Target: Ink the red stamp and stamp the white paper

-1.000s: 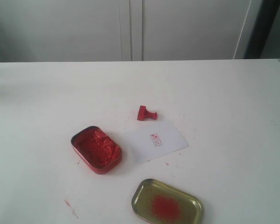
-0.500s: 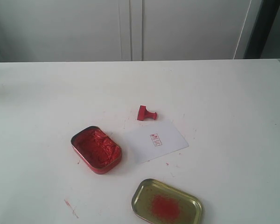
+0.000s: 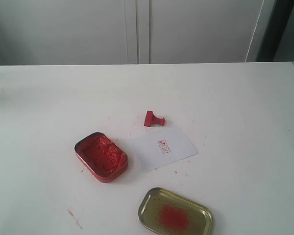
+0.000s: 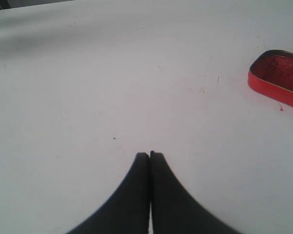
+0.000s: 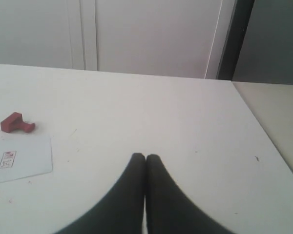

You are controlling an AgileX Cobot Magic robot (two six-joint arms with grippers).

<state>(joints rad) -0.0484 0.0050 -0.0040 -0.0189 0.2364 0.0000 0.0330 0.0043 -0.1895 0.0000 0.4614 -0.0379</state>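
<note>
1. Black fingers of your left gripper (image 4: 150,156) are pressed together with nothing between them. It hangs over bare table (image 4: 88,97), well apart from the red ink tin (image 4: 279,75).
2. Your right gripper (image 5: 145,157) is likewise closed tight and empty, above the table and well apart from stamp and paper.
3. The red stamp (image 3: 153,119) lies tipped on its side, handle pointing right in the exterior view. It is just beside the far edge of the white paper (image 3: 179,144); you cannot tell whether they touch.
4. The paper lies flat and carries a small red square imprint (image 3: 163,146).
5. The open ink tin sits just left of the paper. The gold lid (image 3: 151,204) lies nearer the camera, inside up, with a red smear at its middle.
</note>
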